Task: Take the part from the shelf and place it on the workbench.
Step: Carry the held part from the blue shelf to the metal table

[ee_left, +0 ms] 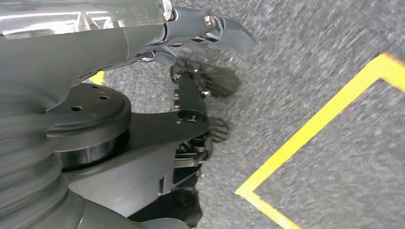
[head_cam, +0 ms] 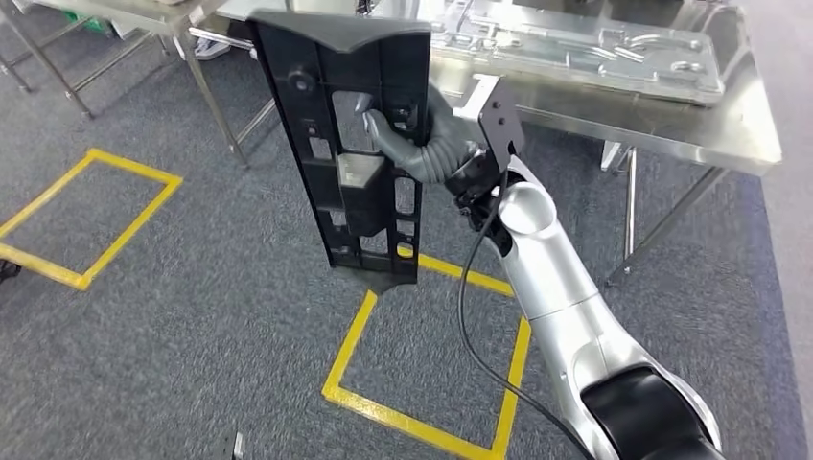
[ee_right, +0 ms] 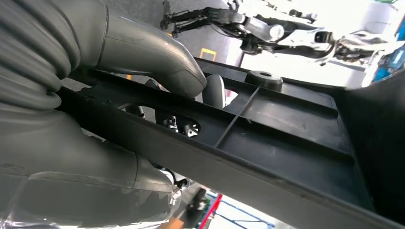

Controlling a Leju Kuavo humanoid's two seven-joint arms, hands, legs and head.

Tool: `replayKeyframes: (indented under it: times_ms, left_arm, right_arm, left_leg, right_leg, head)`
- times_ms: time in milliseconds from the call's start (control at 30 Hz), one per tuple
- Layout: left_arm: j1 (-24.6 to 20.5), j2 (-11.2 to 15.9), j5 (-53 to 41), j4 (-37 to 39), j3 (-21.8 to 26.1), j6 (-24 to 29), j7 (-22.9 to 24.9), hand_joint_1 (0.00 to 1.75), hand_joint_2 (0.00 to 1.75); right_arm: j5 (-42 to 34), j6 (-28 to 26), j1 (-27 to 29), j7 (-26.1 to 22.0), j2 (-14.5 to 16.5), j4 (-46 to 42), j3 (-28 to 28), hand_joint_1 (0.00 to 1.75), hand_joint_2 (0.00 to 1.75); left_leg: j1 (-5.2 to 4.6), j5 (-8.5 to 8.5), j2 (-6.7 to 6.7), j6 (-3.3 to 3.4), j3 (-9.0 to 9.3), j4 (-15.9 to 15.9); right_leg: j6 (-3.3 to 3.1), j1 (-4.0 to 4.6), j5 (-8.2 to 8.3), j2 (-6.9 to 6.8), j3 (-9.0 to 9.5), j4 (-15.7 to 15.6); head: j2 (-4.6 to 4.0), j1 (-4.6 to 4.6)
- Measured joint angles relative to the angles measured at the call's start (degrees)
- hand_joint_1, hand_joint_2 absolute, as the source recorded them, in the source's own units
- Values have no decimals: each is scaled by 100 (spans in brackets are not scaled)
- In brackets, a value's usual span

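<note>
Black and ribbed, the long plastic part (head_cam: 350,144) stands upright at the centre top of the head view, clamped by the right hand (head_cam: 407,134) whose silver arm rises from the lower right, with a steel workbench (head_cam: 690,129) across the upper right and yellow floor tape (head_cam: 422,383) below. At the left wrist, the left hand (ee_left: 196,95) hangs over grey carpet, fingers apart around nothing. At the right wrist, the thick thumb presses the part's (ee_right: 267,133) rib.

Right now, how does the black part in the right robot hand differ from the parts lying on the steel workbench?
The black part is dark, hangs upright and is gripped by the right robot hand. The parts on the workbench are pale grey, lie flat and are untouched, on the workbench. Both are long panels with cut-outs.
</note>
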Motion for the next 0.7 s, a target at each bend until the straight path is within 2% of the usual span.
replayKeyframes:
  times_ms: [100, 133, 167, 233, 267, 300, 333, 367, 400, 433, 467, 500, 567, 700]
  left_arm:
    - [16, -1, 1, 0, 3, 7, 3, 0, 175]
    - [17, -1, 2, 0, 4, 8, 4, 0, 175]
    - [16, -1, 2, 0, 4, 8, 6, 0, 175]
    - [22, -1, 2, 0, 7, 8, 14, 0, 175]
    - [31, -1, 2, 0, 9, 8, 20, 0, 175]
    - [42, -1, 2, 0, 13, 8, 25, 0, 175]
    - [51, -1, 3, 0, 15, 9, 27, 0, 175]
    - [57, -1, 3, 0, 18, 11, 29, 0, 175]
    - [58, 1, 5, 0, 20, 15, 29, 0, 175]
    - [56, 2, 10, 0, 24, 19, 28, 0, 175]
    - [52, 2, 15, 0, 27, 21, 26, 0, 175]
    - [49, 1, 19, 0, 30, 22, 25, 0, 175]
    - [48, -5, 30, 0, 34, 22, 23, 0, 175]
    - [55, -10, 54, 0, 42, 24, 24, 0, 175]
  right_arm:
    - [10, 31, 1, 12, 7, -3, 5, 175, 175]
    - [14, 44, -17, 14, 14, -5, 6, 175, 175]
    - [17, 54, -38, 16, 22, -7, 7, 175, 175]
    - [20, 58, -63, 22, 30, -5, 9, 175, 175]
    - [22, 59, -64, 26, 31, 2, 11, 175, 175]
    - [26, 60, -63, 29, 31, 8, 14, 175, 175]
    - [28, 61, -63, 32, 31, 14, 17, 175, 175]
    - [32, 61, -65, 32, 34, 17, 21, 175, 175]
    - [33, 60, -72, 32, 38, 17, 24, 175, 175]
    - [34, 60, -84, 31, 43, 19, 26, 175, 175]
    - [36, 58, -101, 30, 49, 22, 31, 175, 175]
    - [37, 57, -115, 30, 52, 27, 36, 175, 175]
    - [39, 56, -135, 31, 55, 36, 51, 175, 175]
    - [39, 56, -165, 31, 54, 43, 74, 175, 175]
  left_leg:
    - [12, -45, 47, -105, 0, 14]
    - [20, -121, 48, -135, -41, 129]
    - [26, -244, 41, -157, -148, 371]
    - [33, -561, 26, -182, -560, 1169]
    - [33, -657, 25, -187, -779, 1537]
    - [33, -649, 24, -181, -923, 1731]
    - [33, -524, 22, -165, -961, 1699]
    - [31, -291, 20, -138, -874, 1419]
    - [26, -32, 14, -102, -710, 989]
    - [10, 156, 3, -65, -539, 604]
    - [1, 259, -6, -36, -399, 285]
    - [-9, 281, -16, -24, -327, 120]
    - [-16, 254, -31, -26, -301, 46]
    - [-29, 245, -56, 6, -313, 52]
  right_leg:
    - [-130, 21, -29, 60, 14, -58]
    - [-167, 13, -32, 74, 38, -74]
    - [-200, 6, -38, 83, 68, -88]
    - [-250, 18, -63, 94, 111, -92]
    - [-264, 32, -77, 105, 128, -89]
    - [-272, 45, -93, 118, 148, -87]
    - [-275, 58, -113, 135, 176, -84]
    - [-271, 68, -138, 151, 211, -82]
    - [-263, 75, -167, 163, 253, -81]
    - [-248, 85, -192, 172, 281, -81]
    - [-232, 93, -211, 180, 289, -72]
    - [-219, 100, -221, 185, 284, -67]
    - [-205, 107, -220, 182, 260, -65]
    - [-194, 103, -213, 161, 284, -119]
  head:
    - [1, -35]
    - [1, -40]
    - [1, -51]
    - [-1, -71]
    - [-1, -77]
    - [-1, -78]
    - [-1, -78]
    - [-1, -78]
    - [-1, -78]
    - [-1, -72]
    - [-1, -72]
    - [0, -67]
    - [1, -69]
    - [0, -66]
